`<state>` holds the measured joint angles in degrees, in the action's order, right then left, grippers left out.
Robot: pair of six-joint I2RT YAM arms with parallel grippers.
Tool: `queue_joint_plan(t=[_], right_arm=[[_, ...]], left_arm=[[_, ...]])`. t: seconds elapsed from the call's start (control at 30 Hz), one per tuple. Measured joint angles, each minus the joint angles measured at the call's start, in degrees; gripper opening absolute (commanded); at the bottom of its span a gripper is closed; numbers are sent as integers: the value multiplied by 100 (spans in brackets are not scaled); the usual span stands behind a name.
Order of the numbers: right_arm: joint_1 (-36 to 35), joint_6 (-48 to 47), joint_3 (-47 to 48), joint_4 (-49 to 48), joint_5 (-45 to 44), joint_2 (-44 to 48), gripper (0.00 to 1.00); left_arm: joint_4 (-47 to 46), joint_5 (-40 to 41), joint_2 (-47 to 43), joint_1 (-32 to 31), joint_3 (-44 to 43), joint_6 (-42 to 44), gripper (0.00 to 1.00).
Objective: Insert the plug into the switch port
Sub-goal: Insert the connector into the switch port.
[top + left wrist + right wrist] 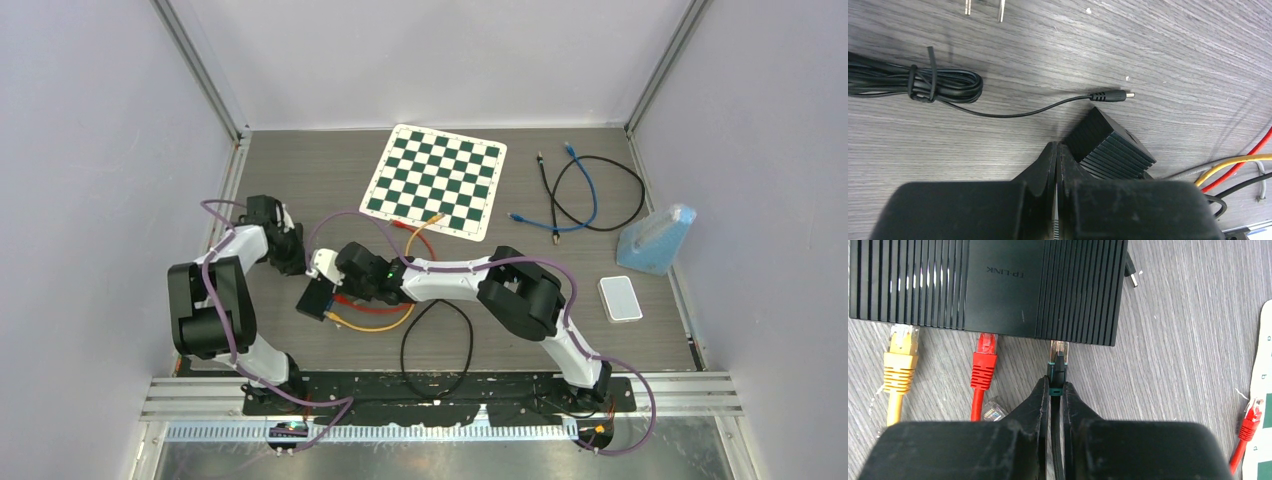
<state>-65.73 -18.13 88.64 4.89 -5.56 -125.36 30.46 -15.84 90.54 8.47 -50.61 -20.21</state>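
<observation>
A black Ethernet plug is held clamped in the right pincer. Its clear tip is set at the mouth of a port on the black TP-Link switch (whether it is seated cannot be told). A red plug and a yellow plug are seen in ports along the same face. The left pincer is pressed together, just beside the switch's corner on the grey counter.

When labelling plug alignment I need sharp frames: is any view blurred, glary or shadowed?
Right wrist: black plug and TP-Link switch sharp, slight glare on its ribs, right gripper soft up close. Left wrist: barrel plug crisp, left gripper blurred. Top external: even light, faint shadows, plug too small.
</observation>
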Motion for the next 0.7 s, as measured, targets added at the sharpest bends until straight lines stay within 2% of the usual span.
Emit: queue_joint_plan(t=[0.7], right_arm=[[37,-293,7,83,61,0,5]], left_arm=[[-380,-24,256,-291,-24,118,0]])
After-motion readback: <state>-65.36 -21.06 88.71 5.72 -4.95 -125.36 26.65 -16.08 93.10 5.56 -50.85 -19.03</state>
